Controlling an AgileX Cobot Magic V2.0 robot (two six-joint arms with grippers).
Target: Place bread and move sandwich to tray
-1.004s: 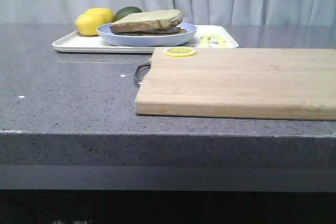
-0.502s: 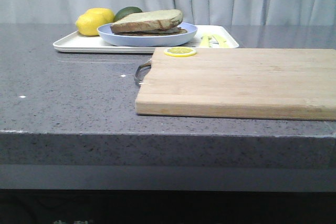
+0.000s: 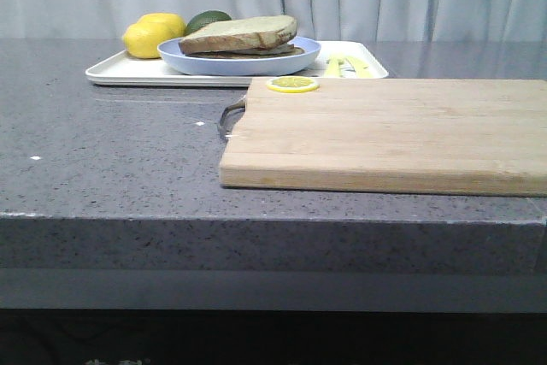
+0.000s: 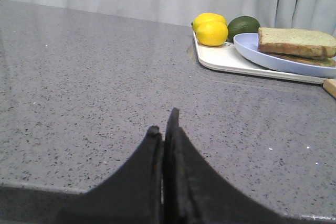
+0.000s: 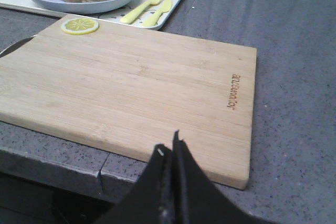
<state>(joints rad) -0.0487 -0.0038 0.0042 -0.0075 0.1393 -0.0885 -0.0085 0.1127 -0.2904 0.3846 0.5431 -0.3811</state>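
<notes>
both claws (image 4: 164, 129) far from sandwich (image 3: 239, 36)

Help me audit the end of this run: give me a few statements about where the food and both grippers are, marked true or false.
1. The pale blue plate with the sandwich sits on the white tray. True.
2. The lemon slice lies on the tray. False: it lies on a corner of the wooden cutting board.
3. The left gripper is shut and holds nothing. True.
4. The right gripper is gripping the plate. False: it is shut, empty, over the board's near edge.
5. Two lemons and a lime sit on the cutting board. False: they are on the tray beside the plate.
</notes>
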